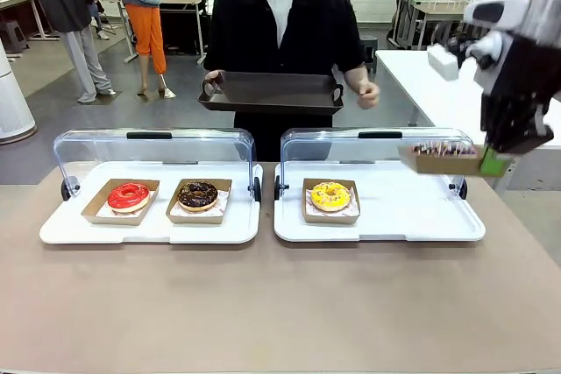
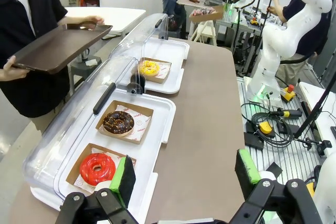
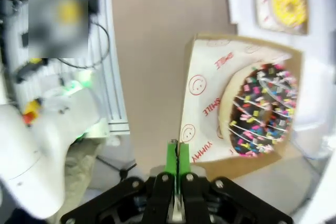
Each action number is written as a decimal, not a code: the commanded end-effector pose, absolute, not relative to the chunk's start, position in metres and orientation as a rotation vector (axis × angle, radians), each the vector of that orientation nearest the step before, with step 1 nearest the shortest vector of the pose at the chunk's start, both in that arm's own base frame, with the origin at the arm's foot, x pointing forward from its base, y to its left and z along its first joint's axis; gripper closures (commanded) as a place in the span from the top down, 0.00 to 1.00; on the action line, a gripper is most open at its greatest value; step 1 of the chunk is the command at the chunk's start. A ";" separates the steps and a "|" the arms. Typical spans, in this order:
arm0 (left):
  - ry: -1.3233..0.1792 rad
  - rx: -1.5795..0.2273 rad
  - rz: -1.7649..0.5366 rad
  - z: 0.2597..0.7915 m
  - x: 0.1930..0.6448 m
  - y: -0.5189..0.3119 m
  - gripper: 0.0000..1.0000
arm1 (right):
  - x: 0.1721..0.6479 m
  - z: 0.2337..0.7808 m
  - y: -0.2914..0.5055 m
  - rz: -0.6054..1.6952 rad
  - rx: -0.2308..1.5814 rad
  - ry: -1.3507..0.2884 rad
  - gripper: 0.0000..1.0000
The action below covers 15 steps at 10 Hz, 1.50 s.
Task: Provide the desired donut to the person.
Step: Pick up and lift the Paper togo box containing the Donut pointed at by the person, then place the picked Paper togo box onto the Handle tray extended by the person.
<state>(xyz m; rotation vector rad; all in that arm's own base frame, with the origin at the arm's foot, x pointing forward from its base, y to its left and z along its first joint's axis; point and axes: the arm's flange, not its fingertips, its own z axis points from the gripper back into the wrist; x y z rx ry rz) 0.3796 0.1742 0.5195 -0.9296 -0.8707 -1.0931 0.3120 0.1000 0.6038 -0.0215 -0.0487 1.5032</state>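
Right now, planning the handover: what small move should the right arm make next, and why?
Probably carry the box left and away toward the dark tray. The right pincer is shut on the box's edge, sprinkled donut aloft, and the person holds that tray out.

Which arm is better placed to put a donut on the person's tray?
The right. The right gripper is shut on the cardboard tray of the sprinkled donut, lifted off the table; the person holds a brown tray. The left gripper is open and empty.
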 end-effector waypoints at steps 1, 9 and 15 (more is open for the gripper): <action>-0.890 -0.937 -1.100 0.521 0.379 0.175 1.00 | 0.333 0.632 0.114 1.475 -0.052 -0.033 0.00; -0.890 -0.937 -1.100 0.521 0.379 0.175 1.00 | 0.406 0.650 0.141 1.514 -0.004 -0.036 0.00; -0.890 -0.937 -1.100 0.521 0.379 0.175 1.00 | 0.406 0.650 0.141 1.514 -0.004 -0.036 0.00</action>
